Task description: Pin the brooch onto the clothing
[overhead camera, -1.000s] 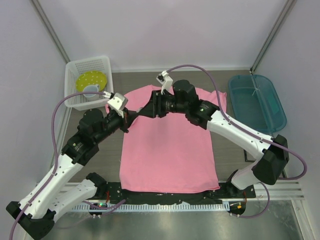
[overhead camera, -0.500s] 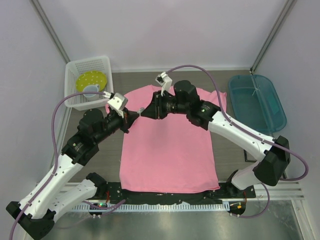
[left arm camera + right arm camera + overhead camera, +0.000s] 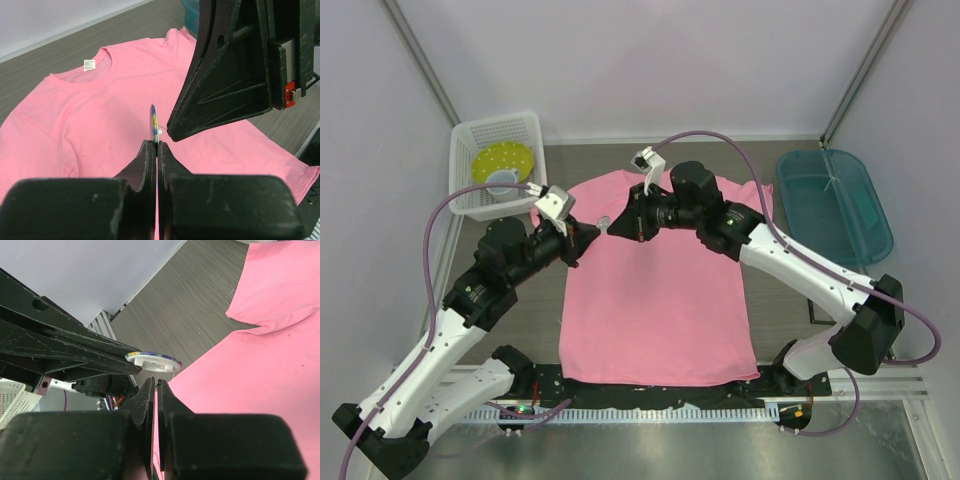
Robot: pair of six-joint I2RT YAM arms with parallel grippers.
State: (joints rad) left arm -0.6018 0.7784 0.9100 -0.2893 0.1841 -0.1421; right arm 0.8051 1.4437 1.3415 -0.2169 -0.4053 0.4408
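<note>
A: Start nearest. What lies under the arms?

B: The plain pink short-sleeved T-shirt (image 3: 660, 320), spread flat on the grey wood-grain surface (image 3: 200, 295), hem near, collar far. Its near half is open cloth with nothing over it.

A: And the thing to be pinned?

B: Farther in, raised above the far-left chest. The left claw (image 3: 156, 146) is pinched tight on the rim of the tiny round bluish-fronted, whitish-backed button brooch (image 3: 153, 119). The disc stands edge-on, in line with the seam of that claw's fingers.

A: The other arm?

B: The right claw (image 3: 155, 383) reaches in from the right, fingers pressed together, tips just at the whitish back. Whether it nips the pin there I cannot tell.

A: What does the next move turn on?

B: I judge the back must face the cloth, which lies straight below. The left claw carries the disc, so it is nearer. Room looks ample: the white slotted plastic basket (image 3: 498, 160) far left and the teal plastic tub (image 3: 835, 200) far right are well apart.
</note>
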